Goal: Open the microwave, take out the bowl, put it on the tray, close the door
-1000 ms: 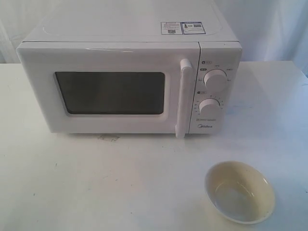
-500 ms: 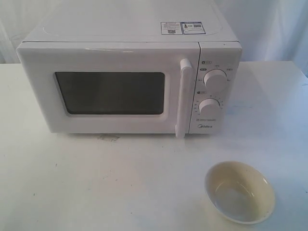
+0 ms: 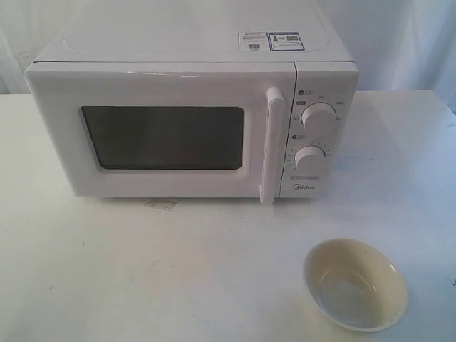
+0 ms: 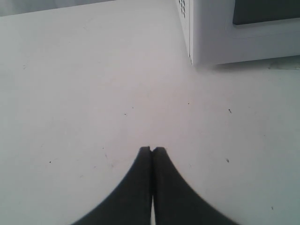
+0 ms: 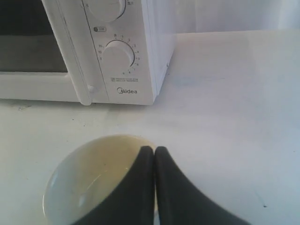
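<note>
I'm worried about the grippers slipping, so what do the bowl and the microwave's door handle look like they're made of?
The bowl looks like glazed ceramic or stoneware: it is cream and faintly speckled, with a soft sheen inside. Melamine can't be ruled out. The door handle looks like smooth moulded white plastic with a semi-gloss finish, judging by its even colour and rounded edges.

stickers [image 3: 271, 40] — print too small | bowl [image 5: 93, 178] — part behind right end effector [image 5: 154, 149]

1. Light: bright, even, diffuse; white desk [image 3: 142, 271] nearly washed out.
2. Shadows: soft dark band under microwave [image 3: 192, 85]; otherwise faint.
3. Glare: pale sheen inside bowl [image 3: 355, 283].
4. Focus: exterior view slightly soft; left hand [image 4: 151, 149] and right hand [image 5: 154, 148] blurred dark silhouettes.
</note>
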Controlling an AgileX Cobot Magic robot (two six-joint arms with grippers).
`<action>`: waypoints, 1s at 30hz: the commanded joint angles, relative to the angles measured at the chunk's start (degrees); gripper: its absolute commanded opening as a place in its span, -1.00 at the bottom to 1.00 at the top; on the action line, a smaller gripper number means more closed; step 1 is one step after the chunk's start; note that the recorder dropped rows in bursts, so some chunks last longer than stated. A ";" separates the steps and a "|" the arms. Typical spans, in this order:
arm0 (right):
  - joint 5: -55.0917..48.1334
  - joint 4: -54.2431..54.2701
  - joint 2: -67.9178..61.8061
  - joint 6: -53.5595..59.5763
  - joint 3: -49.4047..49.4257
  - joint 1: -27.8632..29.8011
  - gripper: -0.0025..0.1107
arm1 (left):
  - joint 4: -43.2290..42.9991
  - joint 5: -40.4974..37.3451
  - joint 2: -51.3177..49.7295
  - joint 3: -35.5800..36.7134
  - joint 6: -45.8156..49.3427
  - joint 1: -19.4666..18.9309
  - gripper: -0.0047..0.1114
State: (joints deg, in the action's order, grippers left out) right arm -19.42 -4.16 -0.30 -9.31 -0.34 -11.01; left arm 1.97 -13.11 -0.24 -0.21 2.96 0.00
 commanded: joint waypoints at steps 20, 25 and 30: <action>-0.19 1.81 0.30 -1.43 0.34 5.80 -0.96 | 0.17 -0.12 0.24 0.21 -0.14 0.06 -0.92; -0.19 1.81 0.30 -1.43 0.34 5.80 -0.96 | 0.17 -0.12 0.24 0.21 -0.14 0.06 -0.92; -0.19 1.81 0.30 -1.43 0.34 5.80 -0.96 | 0.17 -0.12 0.24 0.21 -0.14 0.06 -0.92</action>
State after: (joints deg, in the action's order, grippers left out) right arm -19.62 -2.26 -0.30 -10.46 -0.34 -5.62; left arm 1.97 -13.11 -0.24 -0.21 2.96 0.00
